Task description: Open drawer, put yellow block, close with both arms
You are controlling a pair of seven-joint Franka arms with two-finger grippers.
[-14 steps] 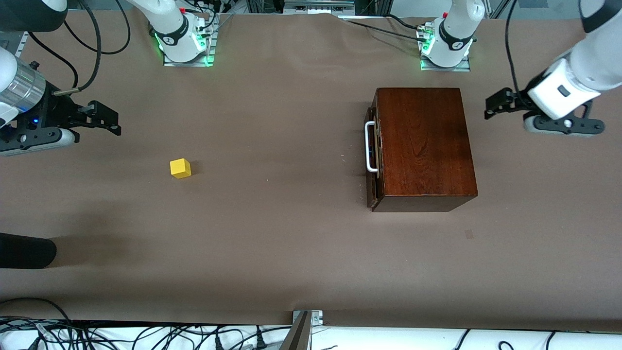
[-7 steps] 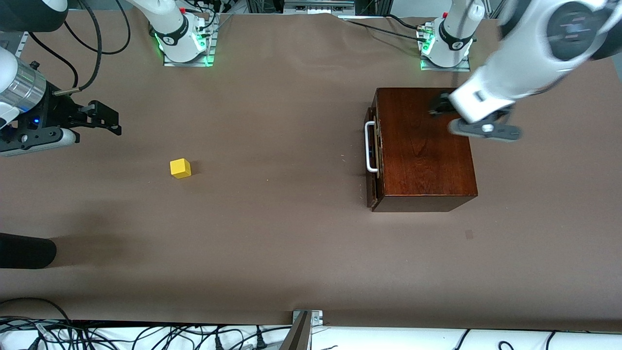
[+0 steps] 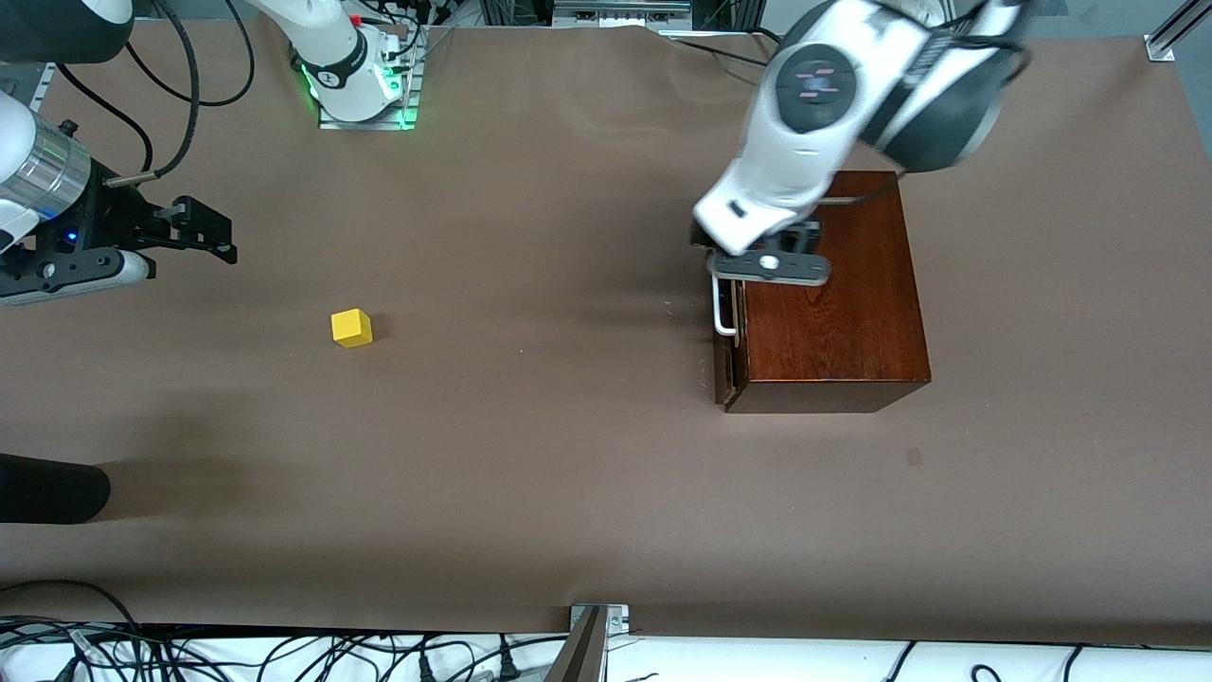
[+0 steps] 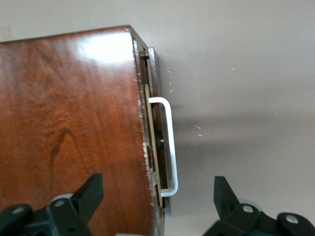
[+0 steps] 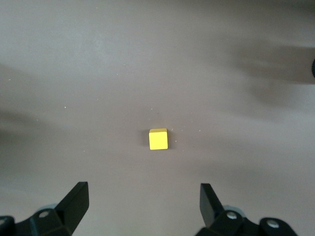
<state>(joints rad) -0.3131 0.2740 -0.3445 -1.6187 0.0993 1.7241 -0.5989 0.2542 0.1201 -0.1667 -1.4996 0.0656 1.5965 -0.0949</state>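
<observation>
A brown matte tabletop (image 3: 568, 474) fills the front view, with loose black cables along its nearer edge and around the arm bases at the farther edge, where green lights glow. At the right arm's end, the right claw (image 3: 204, 232) hangs above the tabletop with its fingers spread wide, and this arm waits; its wrist view shows the two black fingertips (image 5: 74, 199) well apart with bare surface between them. The yellow block (image 3: 351, 328) sits alone on the tabletop, nearer to the front camera than that claw and well apart from the wooden box (image 3: 833, 313). Toward the left arm's end stands the glossy reddish-brown box, its drawer (image 3: 727, 341) nearly shut, only a thin gap showing. The left claw (image 3: 724, 248) hovers over the white handle (image 3: 721, 317), fingers wide open and straddling the box edge and handle (image 4: 167, 147) in the wrist view.
</observation>
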